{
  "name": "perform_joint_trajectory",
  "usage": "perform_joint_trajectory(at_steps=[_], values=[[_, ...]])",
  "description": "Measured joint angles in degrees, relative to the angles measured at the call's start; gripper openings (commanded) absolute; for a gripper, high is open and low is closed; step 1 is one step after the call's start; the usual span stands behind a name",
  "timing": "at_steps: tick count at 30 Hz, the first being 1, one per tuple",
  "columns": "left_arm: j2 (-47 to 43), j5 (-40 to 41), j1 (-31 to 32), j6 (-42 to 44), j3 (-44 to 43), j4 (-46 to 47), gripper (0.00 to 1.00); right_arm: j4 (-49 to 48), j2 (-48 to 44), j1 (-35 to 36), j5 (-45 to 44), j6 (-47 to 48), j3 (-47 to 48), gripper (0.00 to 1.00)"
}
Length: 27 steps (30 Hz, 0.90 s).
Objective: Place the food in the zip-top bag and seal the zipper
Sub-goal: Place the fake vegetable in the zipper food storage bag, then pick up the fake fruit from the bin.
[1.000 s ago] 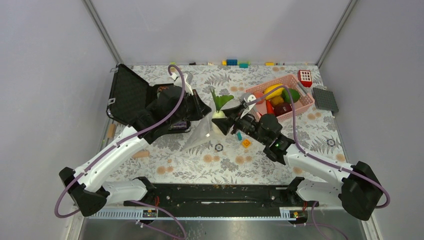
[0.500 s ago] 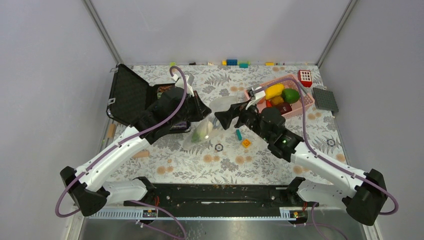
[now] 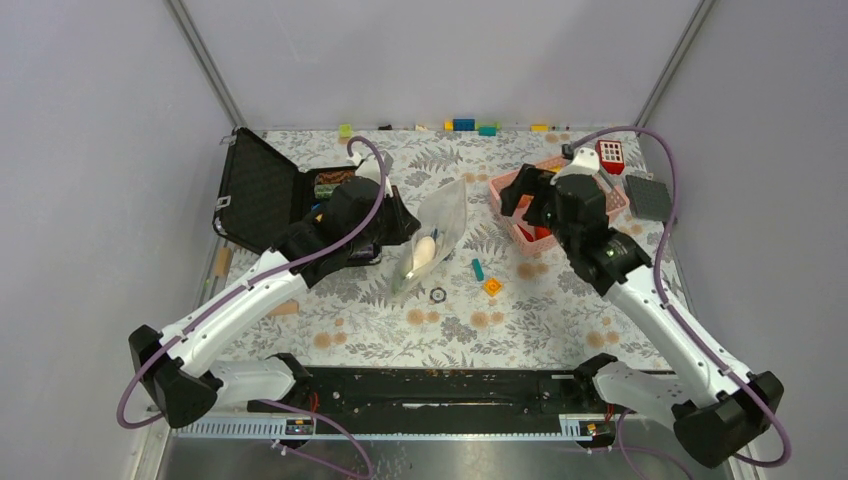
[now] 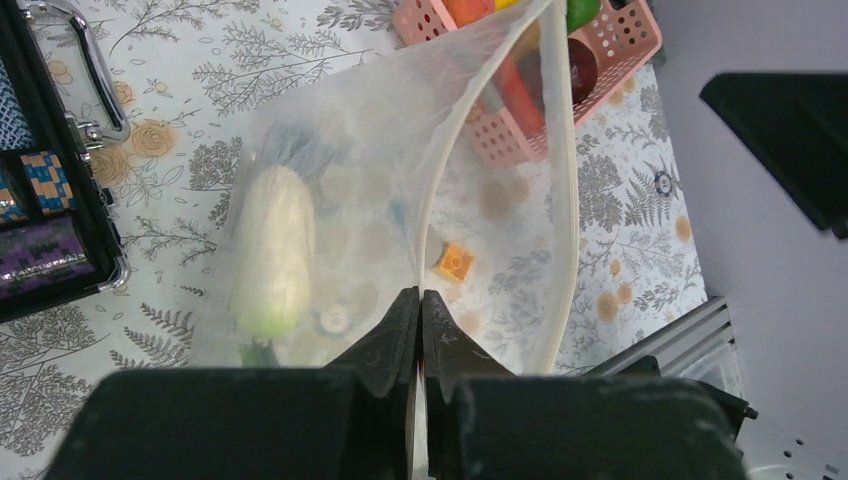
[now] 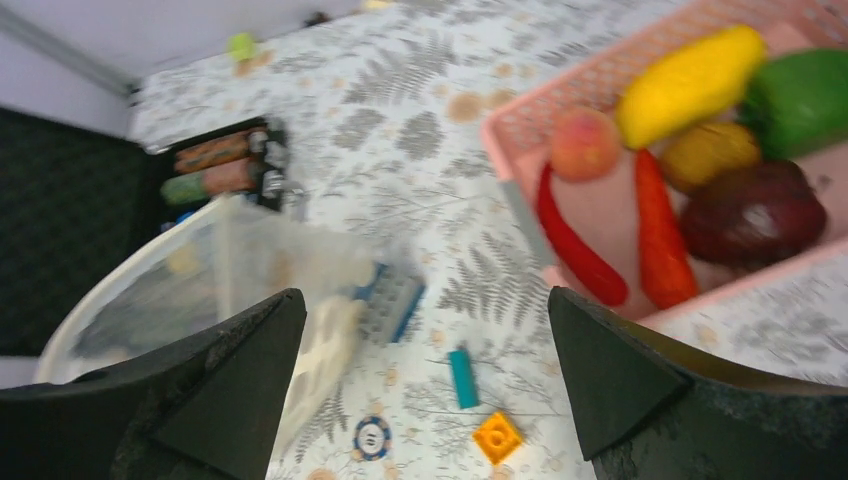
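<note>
Since half a second ago the right gripper (image 3: 528,198) has swung from the zip-top bag (image 3: 442,212) to above the pink basket (image 3: 500,186), leaving the white radish (image 3: 424,252) inside the bag, whose edge the left gripper (image 3: 408,228) holds near the black case (image 3: 255,190). Left wrist view: jaws pinched together on the zipper (image 4: 428,200), the mouth gaping toward the basket; it is best held raised and steady. Right wrist view: jaws wide apart and empty, angled over the peach (image 5: 585,143), red chilli (image 5: 575,240) and carrot (image 5: 660,240); the coming grasp should straddle one piece squarely.
</note>
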<state>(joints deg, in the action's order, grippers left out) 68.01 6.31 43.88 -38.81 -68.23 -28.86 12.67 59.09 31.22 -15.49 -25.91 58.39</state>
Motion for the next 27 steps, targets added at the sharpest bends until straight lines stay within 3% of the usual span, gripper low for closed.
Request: perform_joint_trajectory(at_steps=[6,11,19,27], values=[[0.4,0.1,0.0,2.2,1.2,1.6,0.0,6.2,8.4,-11.4,5.2,-2.4,4.0,1.0],[1.6,-0.5,0.0,3.9,1.3,3.7,0.0,7.9,22.6,-17.6,9.1,-2.3,10.4,1.0],[3.4,-2.6,0.0,4.9,1.3,5.6,0.0,8.0,45.7,-20.0,10.6,-2.6,24.4,1.0],[3.6,-3.7,0.0,5.3,1.3,6.0,0.0,6.4,54.4,-20.0,10.0,-5.6,27.0,0.96]])
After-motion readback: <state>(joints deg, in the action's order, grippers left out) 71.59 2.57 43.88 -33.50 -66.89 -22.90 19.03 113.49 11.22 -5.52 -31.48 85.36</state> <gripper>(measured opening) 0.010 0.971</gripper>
